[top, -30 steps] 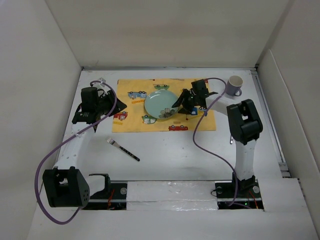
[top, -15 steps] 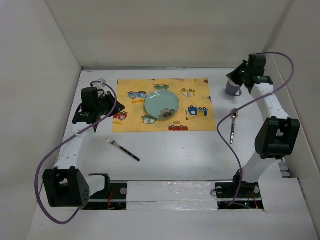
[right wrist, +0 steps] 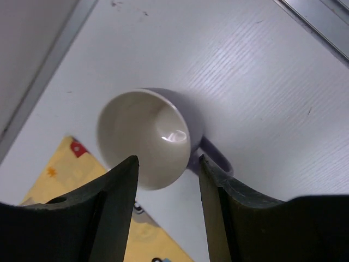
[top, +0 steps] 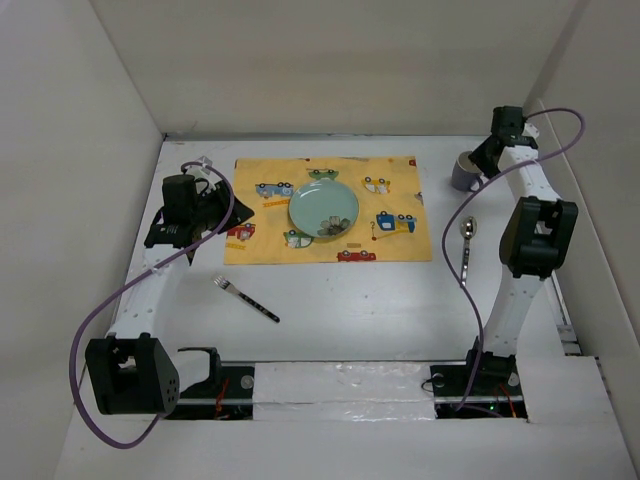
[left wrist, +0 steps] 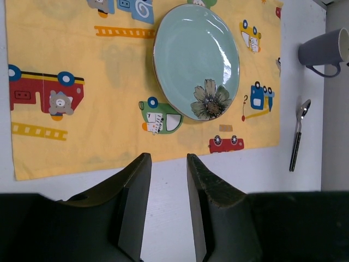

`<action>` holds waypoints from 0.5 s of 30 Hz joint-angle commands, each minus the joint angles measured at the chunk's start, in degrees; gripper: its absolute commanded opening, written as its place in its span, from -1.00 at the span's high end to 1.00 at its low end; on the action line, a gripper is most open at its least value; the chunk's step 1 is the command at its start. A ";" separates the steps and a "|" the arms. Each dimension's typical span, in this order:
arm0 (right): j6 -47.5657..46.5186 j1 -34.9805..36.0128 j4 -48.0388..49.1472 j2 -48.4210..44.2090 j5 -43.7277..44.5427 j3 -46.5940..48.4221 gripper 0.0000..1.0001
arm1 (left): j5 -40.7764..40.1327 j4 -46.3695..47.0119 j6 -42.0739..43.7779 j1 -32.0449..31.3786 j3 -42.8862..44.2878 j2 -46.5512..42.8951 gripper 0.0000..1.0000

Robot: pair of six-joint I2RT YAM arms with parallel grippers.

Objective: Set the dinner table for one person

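The white dinner table (top: pixel 330 310) holds a yellow car-print placemat (top: pixel 270 240) with a pale green plate (top: pixel 323 208) on it. A fork (top: pixel 245 298) lies in front of the mat. A spoon (top: pixel 466 245) lies on the table right of the mat. A purple mug (top: pixel 465 172) stands at the back right. My left gripper (top: pixel 232 211) is open and empty at the mat's left edge; its wrist view shows the plate (left wrist: pixel 196 60) and spoon (left wrist: pixel 298 134). My right gripper (right wrist: pixel 168 164) is open just above the mug (right wrist: pixel 144 136), jaws either side of its near rim, not touching it.
White panel walls border the table on three sides. A metal rail (top: pixel 545 270) runs along the right edge, close to the right arm. Purple cables (top: pixel 110 310) hang from both arms. The arm bases stand on a taped strip (top: pixel 340 385) at the near edge.
The right arm left the placemat beside the plate and swung to the back right over the mug. The spoon now lies on the table right of the mat. The left arm has not moved.
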 commanded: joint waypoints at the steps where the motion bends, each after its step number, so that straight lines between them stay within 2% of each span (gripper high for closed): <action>1: -1.65 -0.93 -4.63 3.50 4.17 6.61 0.01 | 0.28 1.09 0.91 -0.19 0.34 -0.84 0.41; 5: -2.44 -1.46 -5.77 5.97 4.70 9.86 0.18 | -0.43 0.56 1.26 -0.19 0.69 -0.93 0.41; 8: -2.62 -1.46 -5.94 6.68 5.22 10.48 0.70 | -1.04 0.39 1.44 -0.19 0.77 -1.10 0.41; 9: -2.18 -1.46 -6.03 6.51 6.01 10.48 1.00 | -1.39 0.30 1.53 -0.19 0.86 -0.76 0.41; 11: -2.26 -0.93 -5.77 5.37 7.32 10.22 1.00 | -1.39 0.03 1.61 -0.19 1.47 -0.32 0.41; 15: -5.95 3.01 1.68 -1.39 7.61 7.32 1.00 | -1.22 0.12 1.53 -0.19 2.44 0.91 0.41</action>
